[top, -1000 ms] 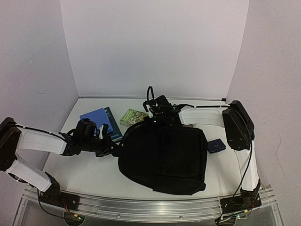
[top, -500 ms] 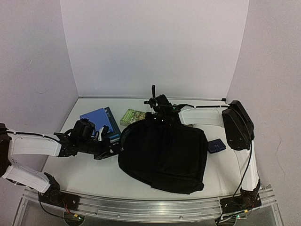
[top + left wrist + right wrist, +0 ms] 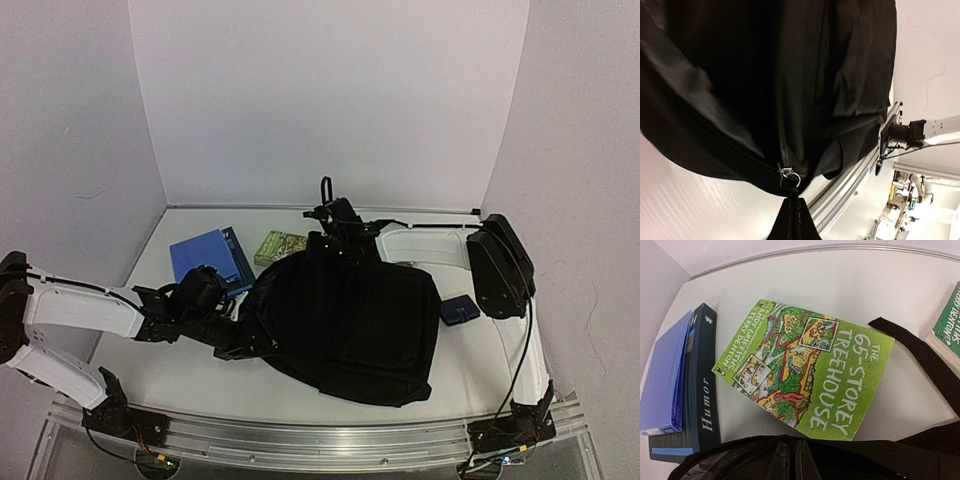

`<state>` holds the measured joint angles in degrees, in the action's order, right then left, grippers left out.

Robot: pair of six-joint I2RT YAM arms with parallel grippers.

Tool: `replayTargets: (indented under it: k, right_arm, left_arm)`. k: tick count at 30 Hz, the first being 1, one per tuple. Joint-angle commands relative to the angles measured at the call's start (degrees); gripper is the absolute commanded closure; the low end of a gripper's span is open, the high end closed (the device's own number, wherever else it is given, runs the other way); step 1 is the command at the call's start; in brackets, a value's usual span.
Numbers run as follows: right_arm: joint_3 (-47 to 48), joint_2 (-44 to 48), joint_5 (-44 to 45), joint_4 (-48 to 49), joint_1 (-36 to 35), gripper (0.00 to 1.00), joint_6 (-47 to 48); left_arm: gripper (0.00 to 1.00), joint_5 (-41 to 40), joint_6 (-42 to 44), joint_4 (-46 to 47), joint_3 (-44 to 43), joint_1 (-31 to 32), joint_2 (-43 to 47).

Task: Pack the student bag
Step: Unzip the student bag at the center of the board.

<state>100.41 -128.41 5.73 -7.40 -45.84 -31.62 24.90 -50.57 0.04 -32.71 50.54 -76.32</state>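
On the large soft black fabric student bag (image 3: pixel 360 320), our left tool (image 3: pixel 792 201) pinches the small metal zipper pull (image 3: pixel 790 177), right tool (image 3: pixel 790 446) clamps the rim. We're unzipping, so next we'd drag steadily.

The student bag (image 3: pixel 350 320) I hold is black, with a bit of grey inside; behind the bag is a bright green book (image 3: pixel 805 367) with white letters and tiny pictures; left of the bag, a blue book (image 3: pixel 205 255) and a black book (image 3: pixel 702 400); right of the bag, a dark blue pouch (image 3: pixel 459 309); my arms (image 3: pixel 85 305) are white and black.

Black student bag (image 3: pixel 350 325), blue book (image 3: pixel 208 256), dark pouch (image 3: pixel 459 309)
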Motion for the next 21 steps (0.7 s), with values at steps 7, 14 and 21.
replayTargets:
  k: [7, 14, 21]
  right_arm:
    - [4.7, -2.6, 3.5, 4.4, 1.1, 1.00, -2.0]
    - [3.6, -2.4, 3.3, 5.4, 1.1, 1.00, -2.6]
    - [2.2, 0.2, -0.7, 5.7, 1.1, 0.88, -1.4]
  left_arm:
    - [1.00, 0.3, 0.9, -3.0, -7.0, 6.0, -3.6]
    - [1.00, -0.3, 1.7, -1.7, -12.0, 7.5, -9.1]
    - [0.97, -1.9, 1.6, -1.2, -14.5, 8.3, -11.1]
